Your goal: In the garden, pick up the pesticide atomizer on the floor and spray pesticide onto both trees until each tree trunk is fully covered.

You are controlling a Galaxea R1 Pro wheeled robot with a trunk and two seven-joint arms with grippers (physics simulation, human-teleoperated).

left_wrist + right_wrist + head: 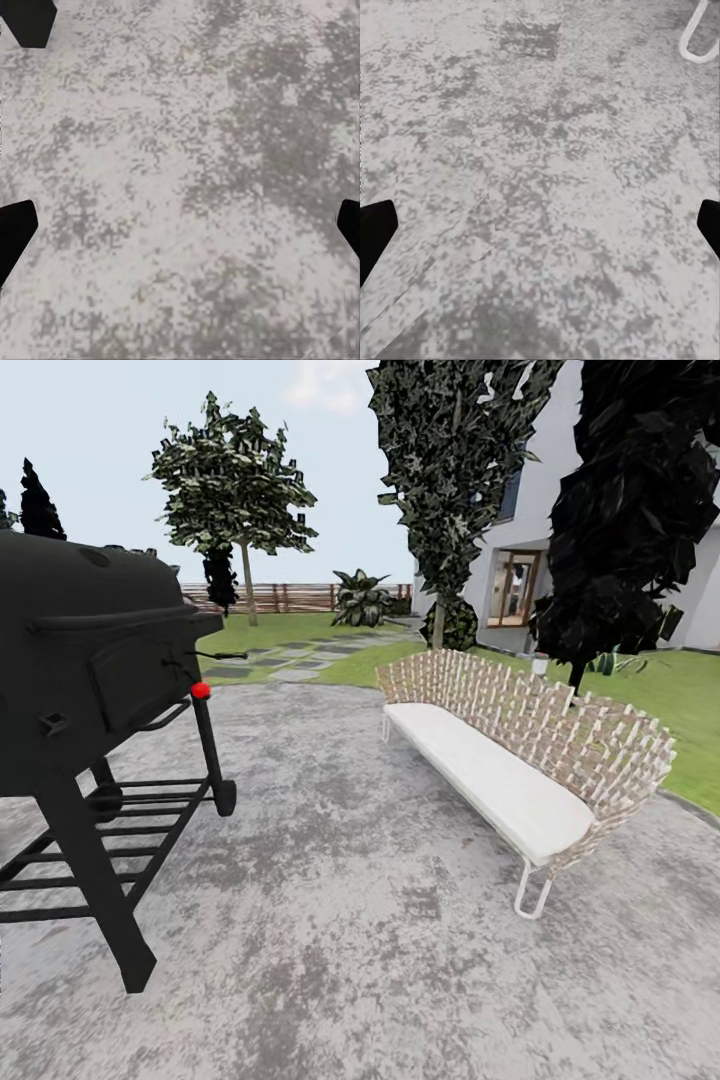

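Ahead, I stood on a mottled grey patio [360, 920] with a big black grill [90, 690] on its wheeled frame at my left, a red dot [201, 690] showing near its side handle. To my right sat a long bench [520, 760] with a white cushion and a woven back, resting on thin white legs. Beyond the paving lay the garden — green lawn [690, 700], stepping stones [290, 660], a brown slat fence [290, 597] and a white house [540, 540]. Thin-trunked, dark-leaved trees [235, 480] stood along the grass; I could make out no spray bottle among them from where I was.

My left claw [180, 225] hung over bare paving, its dark fingertips [15, 232] far apart at the edges of its camera's picture — spread wide, holding nothing. My right claw [540, 225] was likewise spread and empty over the paving, with one white bench leg [697, 37] near it.
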